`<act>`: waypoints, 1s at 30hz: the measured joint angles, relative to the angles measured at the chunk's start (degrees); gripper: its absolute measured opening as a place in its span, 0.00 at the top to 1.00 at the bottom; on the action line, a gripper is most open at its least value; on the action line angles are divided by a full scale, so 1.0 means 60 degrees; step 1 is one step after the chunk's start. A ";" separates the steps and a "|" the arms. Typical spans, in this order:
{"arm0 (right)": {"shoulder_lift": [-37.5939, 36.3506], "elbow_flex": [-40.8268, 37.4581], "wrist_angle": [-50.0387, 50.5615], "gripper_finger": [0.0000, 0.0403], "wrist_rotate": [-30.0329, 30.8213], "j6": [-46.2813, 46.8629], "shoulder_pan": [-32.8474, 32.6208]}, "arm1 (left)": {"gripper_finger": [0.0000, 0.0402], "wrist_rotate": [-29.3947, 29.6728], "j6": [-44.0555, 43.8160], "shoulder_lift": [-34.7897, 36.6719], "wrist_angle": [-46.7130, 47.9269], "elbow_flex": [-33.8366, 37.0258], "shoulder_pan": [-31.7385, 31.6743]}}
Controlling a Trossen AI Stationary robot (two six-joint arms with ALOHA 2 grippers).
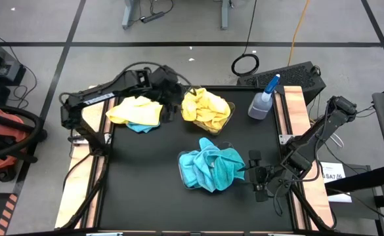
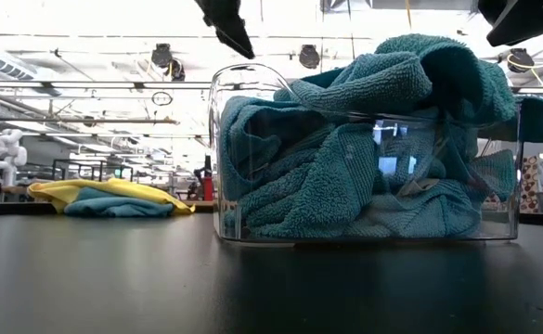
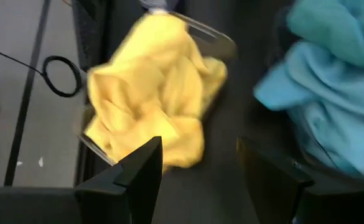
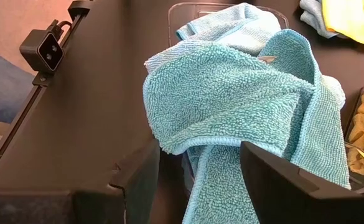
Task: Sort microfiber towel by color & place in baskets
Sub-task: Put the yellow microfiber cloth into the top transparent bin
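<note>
Covering the black surface (image 1: 146, 170), two clear baskets sit apart: one (image 1: 226, 118) heaped with yellow towels (image 1: 205, 108), one (image 1: 184, 172) with turquoise towels (image 1: 211, 167). A loose yellow-and-turquoise pile (image 1: 136, 113) lies beside the left tool (image 1: 177, 98), fingers parted, empty. The right tool (image 1: 256, 174), also parted and empty, sits beside the turquoise basket.

One clear basket (image 1: 230, 113) stands at the far side of the table and is full of crumpled yellow towels (image 1: 205, 108). The second clear basket (image 2: 229, 167) stands nearer than the first one, a little apart from it, and holds turquoise towels (image 1: 211, 167) that pile up above its rim and hang over the wall. To the left of the yellow basket, a loose yellow towel (image 1: 136, 109) lies flat on a turquoise towel (image 1: 139, 126).
</note>
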State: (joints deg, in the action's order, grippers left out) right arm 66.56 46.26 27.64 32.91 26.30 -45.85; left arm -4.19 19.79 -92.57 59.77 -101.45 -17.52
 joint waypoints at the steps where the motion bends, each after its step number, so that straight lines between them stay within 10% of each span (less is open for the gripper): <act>1: -0.0003 0.0000 0.0003 0.47 0.0000 0.0000 0.0001 | 0.47 0.0046 0.0000 0.0107 0.0271 0.0000 0.0119; 16: 0.0000 0.0000 -0.0933 0.47 0.0071 -0.0040 0.0061 | 0.47 0.1293 -0.1437 0.0783 0.3835 0.0145 0.1202; 30: -0.0003 0.0000 -0.2893 0.47 0.0244 -0.0101 0.0277 | 0.47 0.2538 -0.2000 0.0788 0.3151 0.2628 0.0224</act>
State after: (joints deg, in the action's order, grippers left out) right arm 66.54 46.26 10.28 34.37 25.70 -44.19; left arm 11.04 7.80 -87.84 78.67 -85.68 -16.18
